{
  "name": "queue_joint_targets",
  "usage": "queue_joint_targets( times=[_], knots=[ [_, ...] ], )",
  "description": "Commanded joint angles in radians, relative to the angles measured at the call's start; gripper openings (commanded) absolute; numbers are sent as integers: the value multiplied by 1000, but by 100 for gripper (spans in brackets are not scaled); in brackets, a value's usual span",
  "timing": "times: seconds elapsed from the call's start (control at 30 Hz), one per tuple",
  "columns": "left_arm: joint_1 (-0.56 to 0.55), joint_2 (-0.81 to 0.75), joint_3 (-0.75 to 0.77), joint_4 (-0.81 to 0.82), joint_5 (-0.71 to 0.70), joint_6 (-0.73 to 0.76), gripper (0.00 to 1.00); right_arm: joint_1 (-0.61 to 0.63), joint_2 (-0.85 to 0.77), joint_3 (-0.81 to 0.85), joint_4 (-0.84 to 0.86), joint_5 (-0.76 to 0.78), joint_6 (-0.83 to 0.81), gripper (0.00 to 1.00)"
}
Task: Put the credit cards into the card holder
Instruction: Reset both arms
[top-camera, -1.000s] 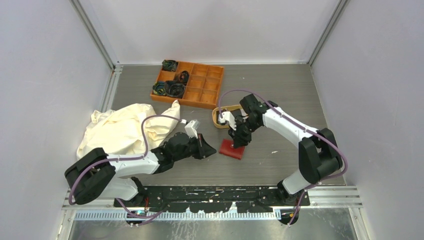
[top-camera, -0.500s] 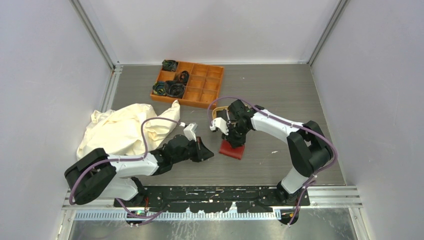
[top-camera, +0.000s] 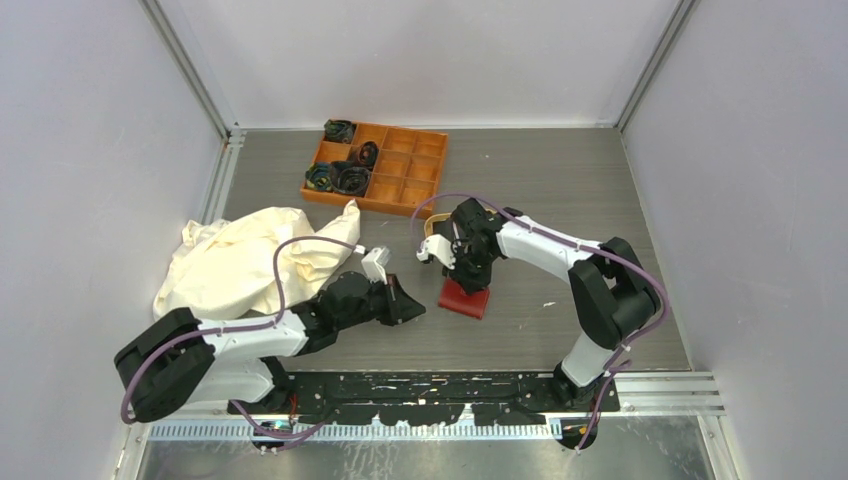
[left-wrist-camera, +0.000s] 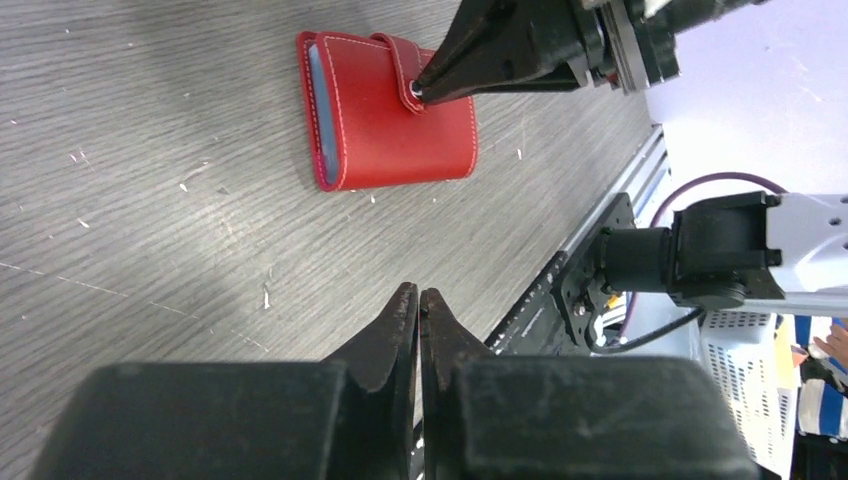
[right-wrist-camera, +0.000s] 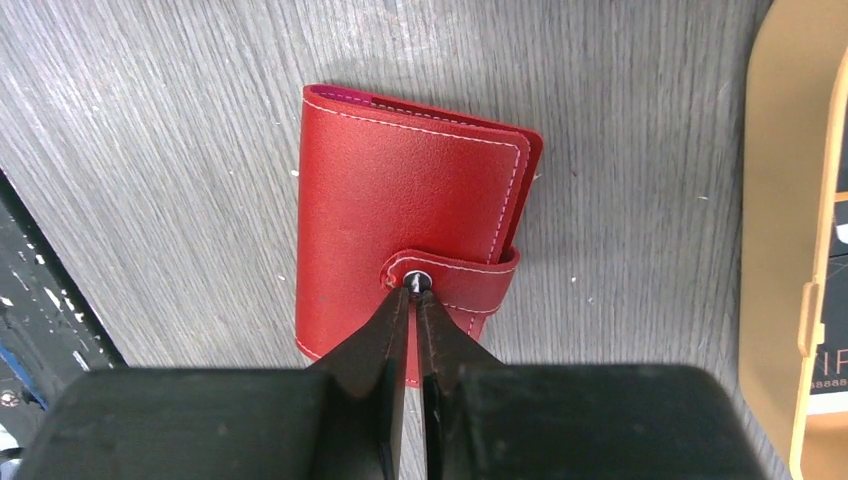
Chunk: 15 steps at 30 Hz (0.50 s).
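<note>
Touching the card holder (right-wrist-camera: 400, 210) snap, right gripper (right-wrist-camera: 412, 286) tips meet.

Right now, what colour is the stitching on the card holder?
White stitching along the edges of the red card holder; it shows best in the right wrist view.

The right gripper (right-wrist-camera: 412, 287) has lowered and closed its tips on top of the wallet (right-wrist-camera: 400, 190), while the left gripper (left-wrist-camera: 419, 298) drew back slightly.

Was a robotics lab test cell: grey table (top-camera: 560, 180) boxed in by plain white wall panels (top-camera: 430, 60) on aluminium frame posts (top-camera: 192, 70), left arm (top-camera: 250, 335) and right arm (top-camera: 560, 250) bolted to a black base plate (top-camera: 440, 385) at its near edge.
</note>
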Motion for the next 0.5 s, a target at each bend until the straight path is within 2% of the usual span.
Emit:
queue_joint_targets(
  times=[0.0, 0.1, 0.17, 0.23, 0.3, 0.33, 0.37, 0.4, 0.47],
  knots=[
    [2, -89, -25, 41, 62, 18, 8, -48, -45, 74, -41, -40, 35, 15],
    [39, -160, 3, -29, 149, 33, 16, -115, -158, 93, -53, -64, 51, 19],
    [76, -225, 32, -100, 202, 36, 33, -146, -263, 89, -26, -23, 71, 31],
    [117, -306, 59, -177, 220, 37, 51, -201, -395, 78, 14, -8, 98, 50],
    [162, -399, 94, -278, 201, 41, 71, -295, -510, 64, 88, -49, 184, 86],
    [184, -451, 118, -346, 167, 46, 83, -362, -560, 57, 135, -89, 260, 98],
    [203, -500, 163, -459, 126, 57, 94, -429, -602, 55, 175, -149, 340, 99],
    [218, -543, 200, -539, 81, 75, 99, -499, -629, 65, 203, -192, 431, 100],
    [233, -613, 275, -642, 17, 157, 100, -587, -644, 125, 195, -211, 589, 99]
  ],
)
